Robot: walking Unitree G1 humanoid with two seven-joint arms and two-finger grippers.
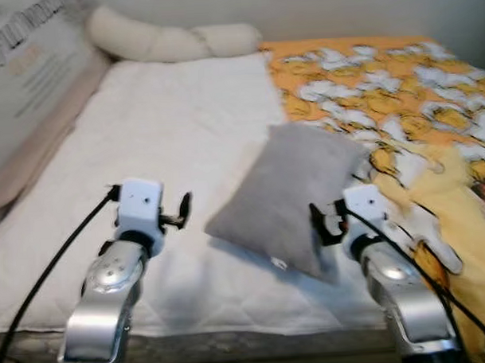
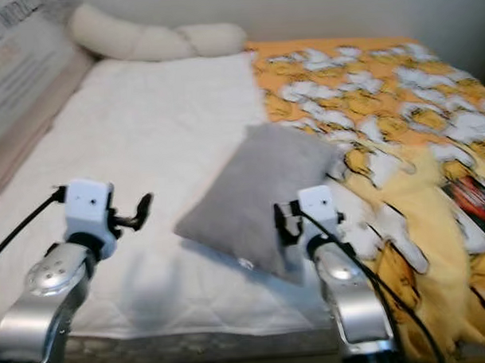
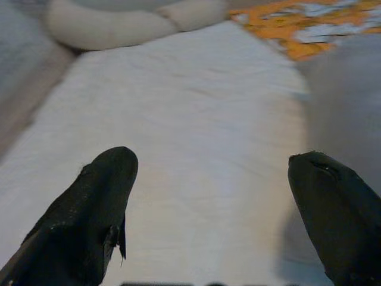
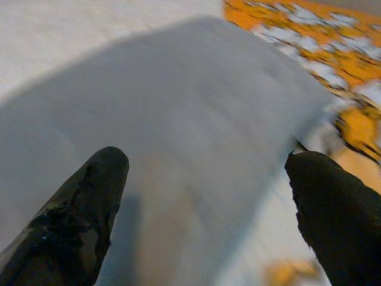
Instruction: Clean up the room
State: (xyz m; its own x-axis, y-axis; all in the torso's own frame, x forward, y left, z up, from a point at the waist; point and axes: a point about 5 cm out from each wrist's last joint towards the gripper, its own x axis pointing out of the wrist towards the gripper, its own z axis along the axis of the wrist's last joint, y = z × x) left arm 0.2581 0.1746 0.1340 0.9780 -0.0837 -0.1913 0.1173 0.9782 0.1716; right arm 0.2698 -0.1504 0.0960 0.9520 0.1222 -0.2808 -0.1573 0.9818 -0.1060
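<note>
Two grippers hover over the bed, both spread wide and holding nothing. The grey pillow (image 1: pixel 289 194) lies tilted across the white mattress pad (image 1: pixel 146 145), overlapping the orange patterned blanket (image 1: pixel 399 88). The right gripper (image 4: pixel 205 208) points straight at it; the left gripper (image 3: pixel 214 208) faces bare pad. Risk: pinching only loose fabric, or catching the blanket too.

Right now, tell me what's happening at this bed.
The robot stands at the bed's edge with both arms out over the white mattress. Its right hand is open at the near edge of a grey pillow, not gripping it. The left hand is open over bare mattress. A yellow patterned blanket lies crumpled on the right side.
</note>
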